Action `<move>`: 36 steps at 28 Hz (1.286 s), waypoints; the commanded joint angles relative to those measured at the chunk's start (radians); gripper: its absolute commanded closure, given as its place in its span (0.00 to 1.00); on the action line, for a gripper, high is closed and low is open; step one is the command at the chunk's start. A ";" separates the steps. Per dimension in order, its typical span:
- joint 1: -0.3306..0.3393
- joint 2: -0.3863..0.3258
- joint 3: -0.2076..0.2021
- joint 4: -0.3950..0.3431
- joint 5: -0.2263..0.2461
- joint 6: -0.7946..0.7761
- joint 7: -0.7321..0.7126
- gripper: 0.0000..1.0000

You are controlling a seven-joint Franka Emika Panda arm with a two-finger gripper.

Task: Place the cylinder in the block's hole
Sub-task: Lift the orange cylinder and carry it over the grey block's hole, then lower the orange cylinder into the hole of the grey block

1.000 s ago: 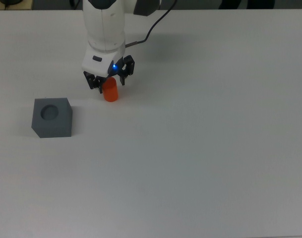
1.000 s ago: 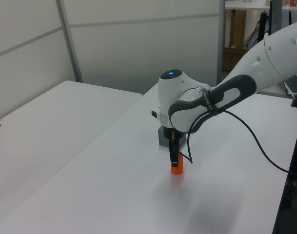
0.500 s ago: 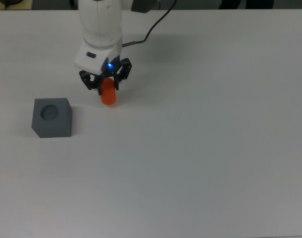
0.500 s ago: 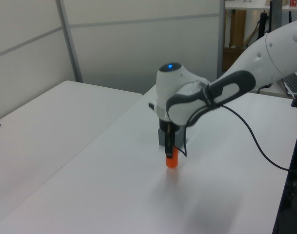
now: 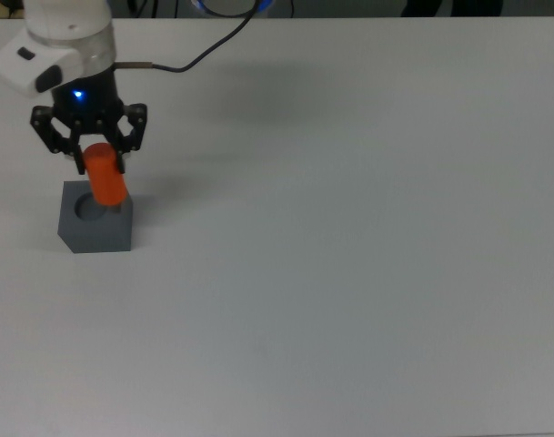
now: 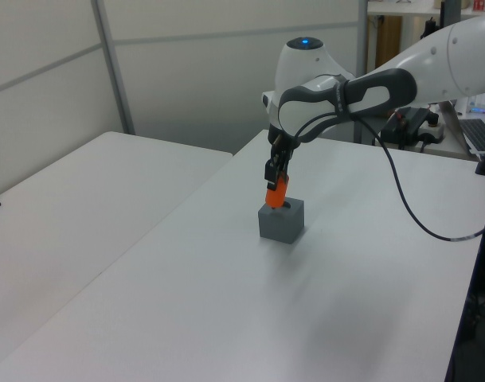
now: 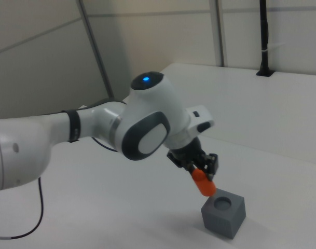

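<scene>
The black two-finger gripper (image 5: pixel 93 153) of the white robot arm (image 7: pixel 95 129) is clamped on the small, smooth, bright orange-red cylinder (image 5: pixel 105 175), pinching its upper end so that most of its length hangs below the fingers. The cylinder is held off the table and tilted. In the right view its lower end (image 7: pixel 205 187) hangs just above the matte dark grey cube-shaped block (image 7: pixel 224 212) and to the right view's left of the round hole (image 7: pixel 223 202) in the block's top face; the hole is open and unfilled there. In the top view the cylinder's lower end overlaps the hole (image 5: pixel 92 210), while in the left view it reaches down to the block's top (image 6: pixel 281 220); whether it touches the rim cannot be told. The block sits flat on the plain white table (image 5: pixel 349 255), near the top view's left edge. A blue light (image 6: pixel 305 42) glows on the arm's wrist, and a dark cable (image 6: pixel 401 191) hangs from the arm.
</scene>
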 commanded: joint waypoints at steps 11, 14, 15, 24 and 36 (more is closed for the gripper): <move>-0.049 0.120 0.002 0.087 0.004 0.055 0.021 1.00; -0.050 0.120 0.002 0.081 0.001 0.051 0.017 1.00; -0.050 0.120 0.001 0.077 0.001 0.049 0.016 1.00; -0.049 0.089 0.002 0.064 -0.054 -0.121 0.010 1.00; -0.046 0.085 0.002 0.092 -0.050 -0.159 0.021 0.00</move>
